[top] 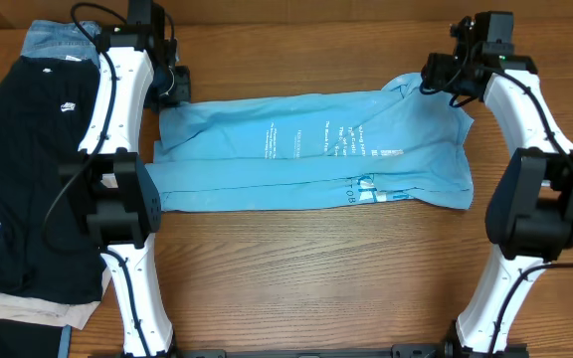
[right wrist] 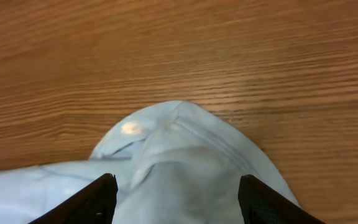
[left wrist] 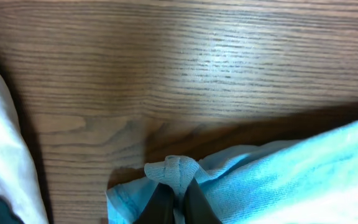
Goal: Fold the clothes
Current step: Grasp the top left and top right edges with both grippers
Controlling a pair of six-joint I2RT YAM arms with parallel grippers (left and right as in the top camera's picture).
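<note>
Grips with the left end effector (left wrist: 178, 194), jaws pressed fully together on a small bunched nub of hem of the light-blue T-shirt (top: 306, 149), at that garment's far left corner. Holds the right end effector (right wrist: 176, 198) partly open at the far right corner, one finger on either side of a raised hump of seamed fabric (contact with the cloth not discernible). Spread lengthwise across the middle of the counter (top: 296, 288), between the two arms, white print facing up, a lengthwise fold line showing, near edge fairly straight, far edge rumpled towards the right. Bare wood beyond both corners in the wrist views, and a broad bare strip along the near side between the arm bases. Tighter on the left: a black T-shirt (top: 28, 169) lying over jeans (top: 58, 40) and a pale cloth (top: 28, 310), heaped outside the left arm and apart from the blue shirt, plus a strip of white fabric (left wrist: 5, 143) at the left margin of the left wrist view, near the pinched hem but not touching it.
</note>
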